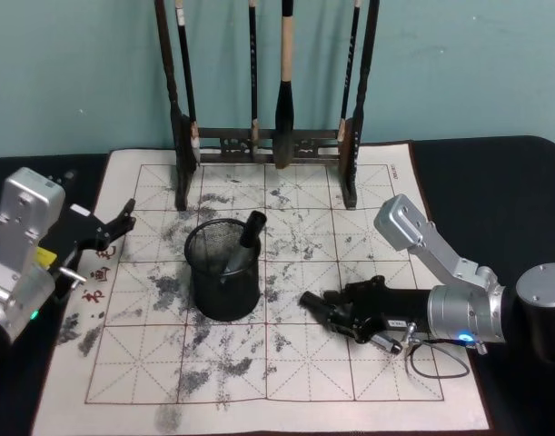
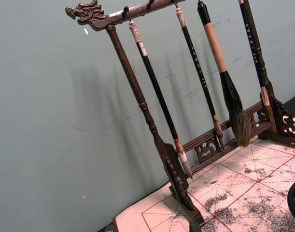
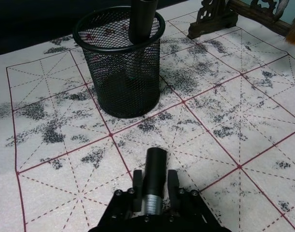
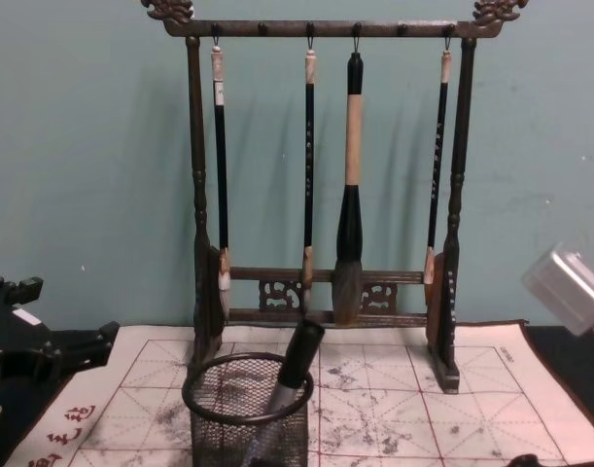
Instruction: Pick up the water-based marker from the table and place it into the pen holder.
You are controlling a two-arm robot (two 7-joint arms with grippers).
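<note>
Right gripper (image 3: 155, 180) clamped on the water-based marker (image 3: 156, 162), low over the mat at 4 o'clock from the pen holder (image 1: 224, 291).
The inked calligraphy mat (image 1: 368, 381) carries a brush rack (image 1: 179, 136) at 12 o'clock. The left gripper (image 1: 119, 227) is parked at 9 o'clock, fingers apart. Lifted too little, the marker would likely catch the holder's rim or knock the second marker (image 1: 250, 234) leaning inside, tipping the cup. The held marker's rear is hidden behind the jaws.
</note>
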